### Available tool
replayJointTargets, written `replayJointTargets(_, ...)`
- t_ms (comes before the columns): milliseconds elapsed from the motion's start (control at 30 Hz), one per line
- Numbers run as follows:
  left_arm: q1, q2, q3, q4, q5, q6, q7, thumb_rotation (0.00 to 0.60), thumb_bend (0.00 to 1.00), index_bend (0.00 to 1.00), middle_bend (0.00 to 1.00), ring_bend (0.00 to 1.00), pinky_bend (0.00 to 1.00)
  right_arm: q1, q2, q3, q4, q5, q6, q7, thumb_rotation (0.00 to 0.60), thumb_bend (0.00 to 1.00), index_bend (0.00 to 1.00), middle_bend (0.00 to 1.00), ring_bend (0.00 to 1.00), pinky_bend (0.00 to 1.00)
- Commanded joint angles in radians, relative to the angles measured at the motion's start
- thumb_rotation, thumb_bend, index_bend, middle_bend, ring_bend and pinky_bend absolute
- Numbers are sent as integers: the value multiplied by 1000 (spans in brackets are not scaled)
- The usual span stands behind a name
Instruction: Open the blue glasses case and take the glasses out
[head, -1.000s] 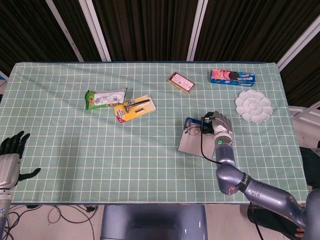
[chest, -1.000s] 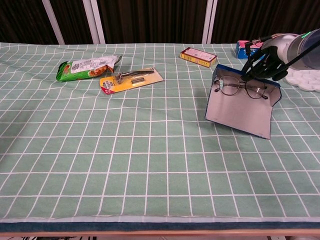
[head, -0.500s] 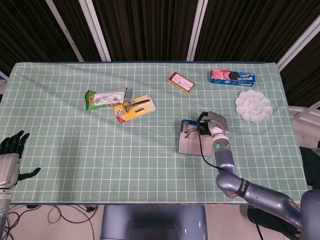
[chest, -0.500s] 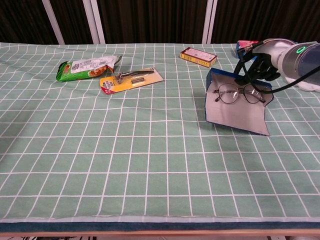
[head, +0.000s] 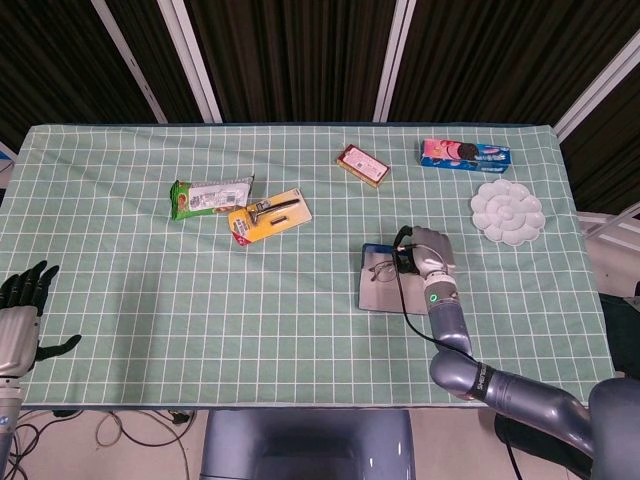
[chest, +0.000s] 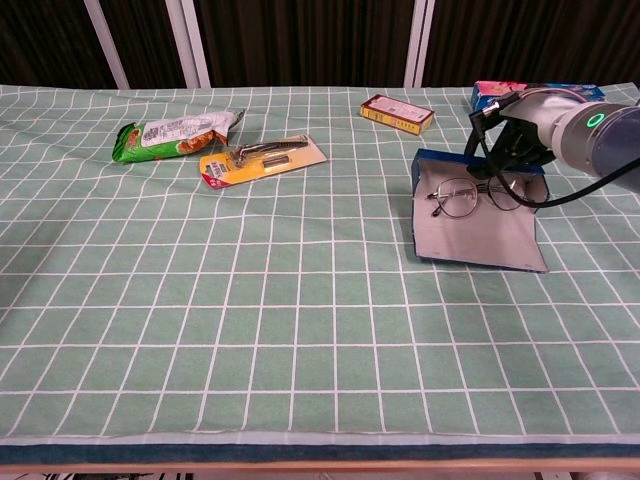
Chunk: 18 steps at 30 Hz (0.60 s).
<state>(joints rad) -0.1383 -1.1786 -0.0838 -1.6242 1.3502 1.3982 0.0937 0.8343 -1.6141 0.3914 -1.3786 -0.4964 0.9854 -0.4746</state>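
Glasses (chest: 470, 193) lay on the grey inner face of the opened blue glasses case (chest: 478, 237), which sat flat on the green-checked bench (chest: 300, 300) toward its right side, at about four o'clock from the yellow razor card (chest: 262, 159) in the head view. My right hand (chest: 515, 140) was at the far right end of the case, at roughly two o'clock from the lenses, its dark fingers curled down over the blue back rim of the case; from the chest view I could not tell for certain whether they pinched the rim or only touched it, so I judged the grip unsettled. My left hand (head: 20, 315) rested off the near left edge of the bench at about eight o'clock, fingers spread and holding nothing, well apart from everything. As I read it, the opening was done, since the lid lay folded out and the lining was bare, and the step in hand was the taking out. The next move called for a firm pinch on the thin frame near the hinge, then a lift straight up and clear of the blue rim, slow enough that the case did not drag along. A snack bag (chest: 175, 133), a small red box (chest: 397, 113), a biscuit pack (head: 464, 153) and a white palette dish (head: 508, 212) stood far off from ten to two o'clock and needed no care.
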Motion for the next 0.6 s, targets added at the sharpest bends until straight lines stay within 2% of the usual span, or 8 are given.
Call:
replayJointTargets(33,0,0,0,0,0,0,0,600,9,0,0,0,0,-5,-8,-12,15,-51,-2,35,600,492,500,910,960,1000)
replayJointTargets(600,0,-1,0,0,0,1,3,600,9,0,0,0,0,-30,-45,-27,78,-203,26,155,600,485,500,908,959,1000)
